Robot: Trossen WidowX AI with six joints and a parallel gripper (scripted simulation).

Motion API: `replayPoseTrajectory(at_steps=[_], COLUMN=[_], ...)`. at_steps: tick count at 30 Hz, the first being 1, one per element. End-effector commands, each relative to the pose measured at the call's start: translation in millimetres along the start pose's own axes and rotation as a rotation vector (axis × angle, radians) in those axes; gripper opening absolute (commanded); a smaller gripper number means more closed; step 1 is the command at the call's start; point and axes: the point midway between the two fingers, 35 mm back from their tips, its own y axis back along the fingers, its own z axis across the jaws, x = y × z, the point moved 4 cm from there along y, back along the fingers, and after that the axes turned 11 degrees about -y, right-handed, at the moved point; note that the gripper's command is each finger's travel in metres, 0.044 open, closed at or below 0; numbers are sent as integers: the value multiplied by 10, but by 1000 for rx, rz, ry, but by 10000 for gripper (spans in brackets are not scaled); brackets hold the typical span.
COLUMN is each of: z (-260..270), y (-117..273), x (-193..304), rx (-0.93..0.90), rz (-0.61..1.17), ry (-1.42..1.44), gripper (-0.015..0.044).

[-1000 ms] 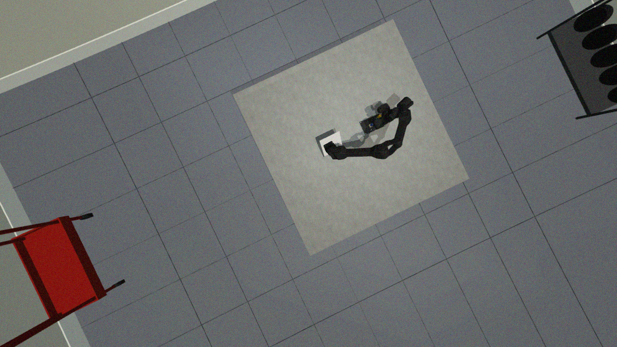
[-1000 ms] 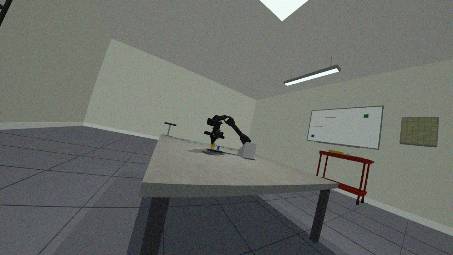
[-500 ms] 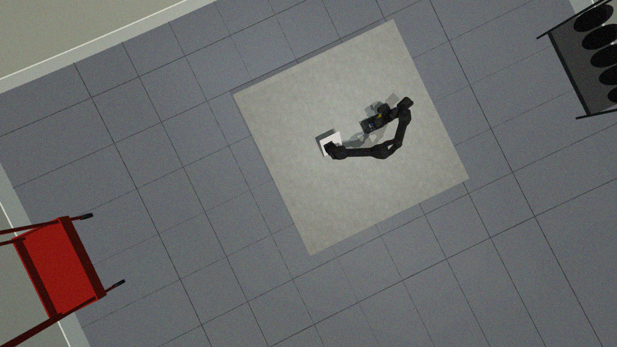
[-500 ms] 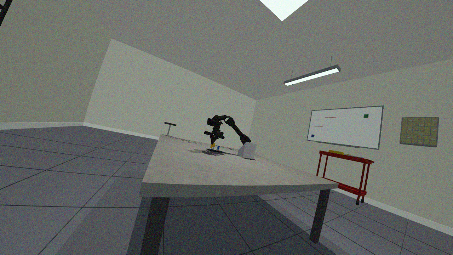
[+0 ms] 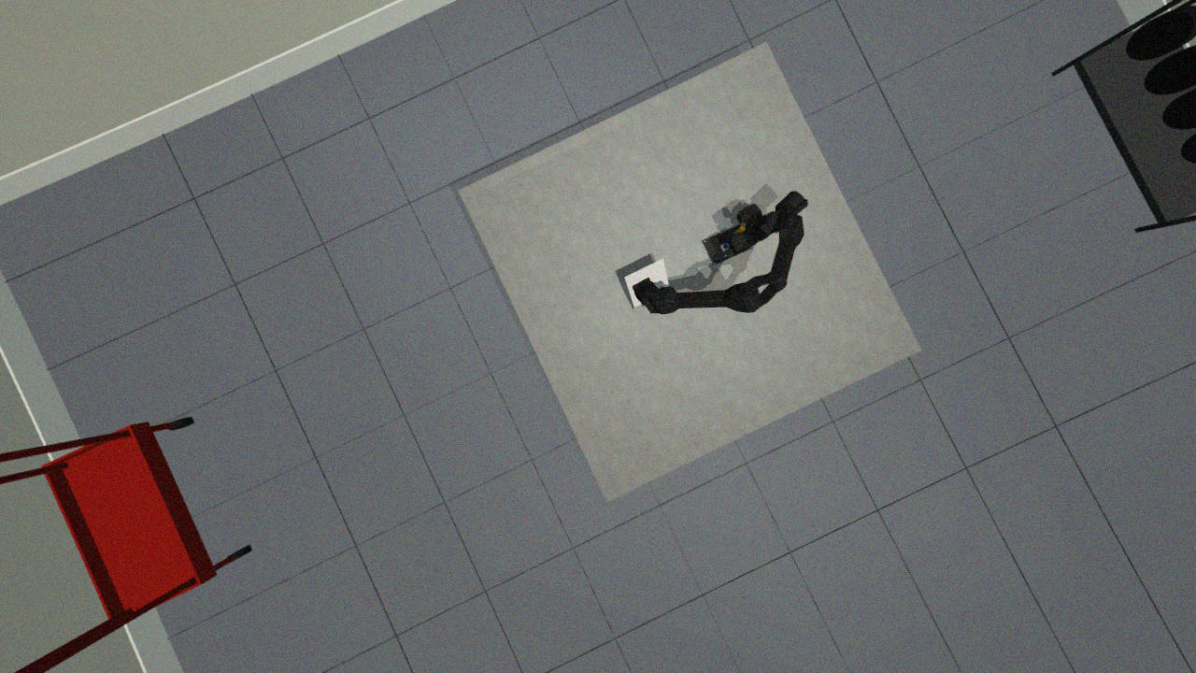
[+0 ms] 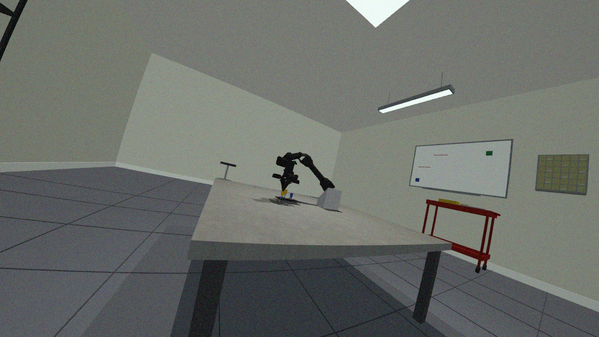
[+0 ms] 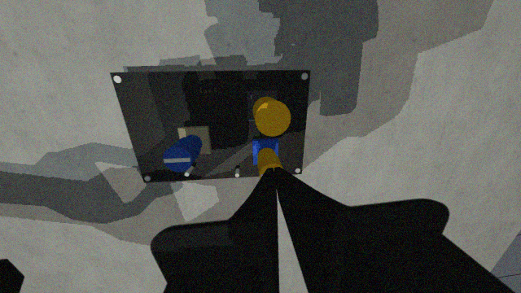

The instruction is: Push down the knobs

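Grey, mottled counter (image 6: 259, 226) carries everything, and from where I stand the black arm (image 6: 315, 171) reaches over from its pale base block (image 6: 330, 198) and drops steeply onto the circuit board (image 7: 163, 106), which lies flat right under the hand (image 7: 272, 172). The hand is pinched fully together with nothing between the fingers; they meet in a point and serve as a pusher.

That point bears on the near yellow knob (image 7: 269, 160), which stands on its blue potentiometer (image 7: 265, 146) at the board's near edge, directly ahead of the fingertips. A second yellow knob (image 7: 272, 115) stands just beyond it, farther from the hand. Off to the left of the hand a blue knob (image 7: 181, 151) with a pale stripe leans over beside a tan component (image 7: 195, 136).

As I judge it, the step is the press on the near yellow knob. Done well, the push should go straight down along the shaft, with the tips centred on the cap; an off-centre load would lever the potentiometer against the board. Slow pressure, easing off once the knob seats, looks safest. Whether it is already seated I cannot tell, since the fingers hide its top.

No brand or label shows on the board or knobs. The whiteboard (image 6: 460, 167) across the room has two red lines of writing, too small to read.
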Motion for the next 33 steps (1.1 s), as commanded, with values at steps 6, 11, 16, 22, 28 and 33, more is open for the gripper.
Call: replayPoseTrajectory(at_steps=[6,11,16,22,28,33], z=[-24,-24,-28,-35,-39,-40], y=[-251,-256,-205,-109,-13,67], x=[39,39,37,33,31,30], rx=[-32,-32,-32,-32,-32,-32], rz=[12,12,12,11,11,11], ry=[-27,-27,-27,-27,-27,-27], gripper=[0,0,0,0,0,0])
